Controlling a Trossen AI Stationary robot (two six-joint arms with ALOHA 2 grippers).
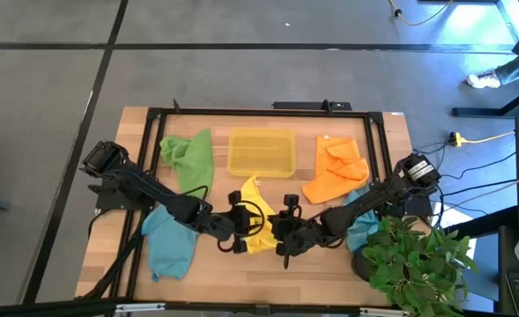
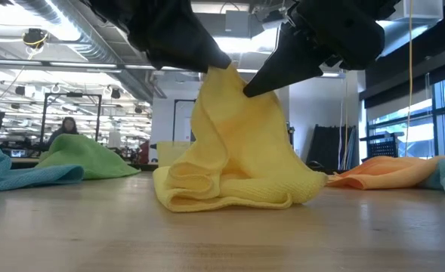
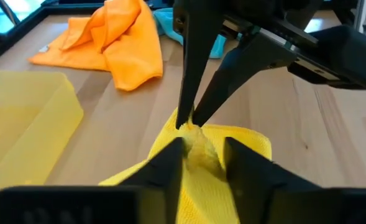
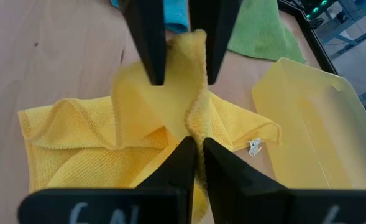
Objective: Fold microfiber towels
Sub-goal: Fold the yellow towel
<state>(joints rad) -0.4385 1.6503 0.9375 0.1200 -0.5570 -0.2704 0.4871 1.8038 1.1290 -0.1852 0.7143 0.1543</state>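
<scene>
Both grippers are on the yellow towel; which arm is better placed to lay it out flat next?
Probably the right. The right gripper pinches the yellow towel by its hemmed edge; the left gripper is still closing around the towel's raised top.

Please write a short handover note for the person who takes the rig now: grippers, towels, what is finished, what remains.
Left gripper: partly open, closing around the yellow towel's raised top above the table's front centre.
Right gripper: shut on the same towel, close beside the left one.
Yellow towel: bunched, lower part resting on the table, not folded.
Green towel: crumpled, back left, beside the yellow tray.
Orange towel: crumpled, back right.
Blue towels: one front left, one at right, both unfolded.
Done: none folded. Left: all five.
</scene>
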